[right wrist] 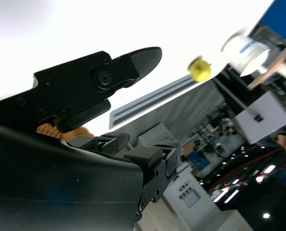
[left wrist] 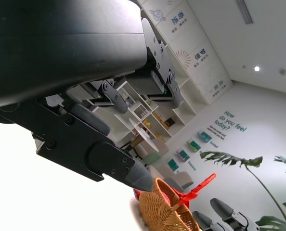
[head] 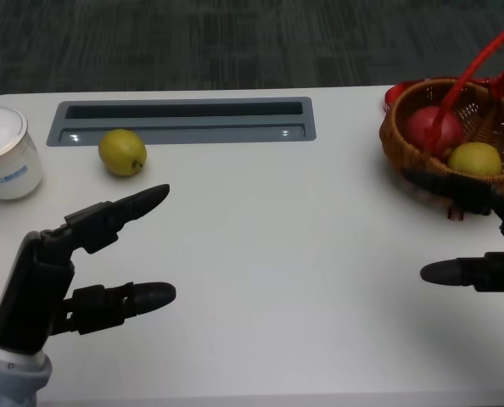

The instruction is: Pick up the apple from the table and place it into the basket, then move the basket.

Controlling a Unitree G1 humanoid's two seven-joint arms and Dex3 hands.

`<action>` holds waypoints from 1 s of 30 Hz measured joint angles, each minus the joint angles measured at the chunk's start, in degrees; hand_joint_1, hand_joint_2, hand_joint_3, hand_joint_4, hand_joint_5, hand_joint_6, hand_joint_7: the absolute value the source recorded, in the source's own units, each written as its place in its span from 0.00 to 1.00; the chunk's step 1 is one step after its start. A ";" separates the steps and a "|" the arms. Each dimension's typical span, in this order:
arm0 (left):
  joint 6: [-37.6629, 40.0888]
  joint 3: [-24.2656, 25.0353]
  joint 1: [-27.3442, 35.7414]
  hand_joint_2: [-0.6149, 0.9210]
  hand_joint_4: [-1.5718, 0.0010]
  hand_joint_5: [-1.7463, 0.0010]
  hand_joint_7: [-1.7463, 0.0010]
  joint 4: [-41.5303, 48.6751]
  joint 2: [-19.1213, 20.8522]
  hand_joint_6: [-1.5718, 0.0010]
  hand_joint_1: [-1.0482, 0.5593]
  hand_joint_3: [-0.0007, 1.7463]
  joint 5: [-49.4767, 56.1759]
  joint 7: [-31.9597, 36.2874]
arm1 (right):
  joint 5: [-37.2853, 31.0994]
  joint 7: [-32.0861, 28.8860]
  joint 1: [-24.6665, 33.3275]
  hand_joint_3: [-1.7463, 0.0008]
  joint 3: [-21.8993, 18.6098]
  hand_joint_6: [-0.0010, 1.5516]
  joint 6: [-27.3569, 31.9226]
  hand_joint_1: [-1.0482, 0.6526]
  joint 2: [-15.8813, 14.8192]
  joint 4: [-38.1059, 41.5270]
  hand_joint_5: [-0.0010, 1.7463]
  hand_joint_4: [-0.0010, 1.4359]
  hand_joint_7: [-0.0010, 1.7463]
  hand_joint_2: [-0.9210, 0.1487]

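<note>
a white table (head: 260,220) held a yellow-green apple (head: 122,152) at the far left, just in front of a grey recessed slot (head: 184,121) and near a white lidded cup (head: 6,153). at the far right stood a wicker basket (head: 400,140) with a red handle (head: 481,59), holding a red fruit (head: 433,128) and a yellow fruit (head: 475,158). the left hand (head: 91,263) hovered at the near left, fingers spread and holding nothing, well apart from the apple. the right hand (head: 477,233) sat just in front of the basket, fingers apart and empty; whether it touched the basket could not be told.
</note>
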 measured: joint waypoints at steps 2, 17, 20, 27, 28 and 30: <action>0.00 -0.04 -0.11 0.89 0.55 1.00 1.00 -0.01 0.00 0.58 0.33 0.00 -0.38 -0.12 | 1.05 1.29 1.49 1.00 0.48 0.29 0.36 0.37 1.38 -2.49 0.00 0.34 0.00 0.07; 0.15 -0.44 1.10 0.89 0.54 1.00 1.00 -2.22 0.01 0.58 0.32 0.00 -2.41 -2.40 | 2.89 5.01 3.33 1.00 2.53 0.39 0.36 0.34 11.93 -4.28 0.02 0.46 0.01 0.08; 0.14 -0.72 1.40 0.89 0.54 1.00 1.00 -2.55 0.05 0.58 0.32 0.00 -3.68 -3.48 | 2.69 5.31 2.93 1.00 3.00 0.40 -0.33 0.33 13.29 -3.36 0.01 0.48 0.01 0.08; 0.09 -1.46 2.81 0.88 0.53 0.99 0.99 -4.03 0.24 0.57 0.32 0.00 -6.34 -6.03 | 2.39 5.62 1.14 1.00 3.24 0.41 -0.61 0.34 15.80 -0.54 0.01 0.50 0.01 0.10; 0.09 -1.48 3.08 0.88 0.53 0.99 0.99 -4.14 0.24 0.57 0.33 0.00 -6.49 -6.27 | 2.38 5.69 0.81 1.00 3.26 0.41 -0.57 0.34 15.98 -0.20 0.01 0.50 0.01 0.11; 0.07 -1.48 3.55 0.88 0.53 0.99 0.99 -4.25 0.25 0.56 0.33 0.00 -6.59 -6.68 | 2.31 5.72 0.20 1.00 3.26 0.41 -0.55 0.36 16.22 0.37 0.01 0.50 0.00 0.10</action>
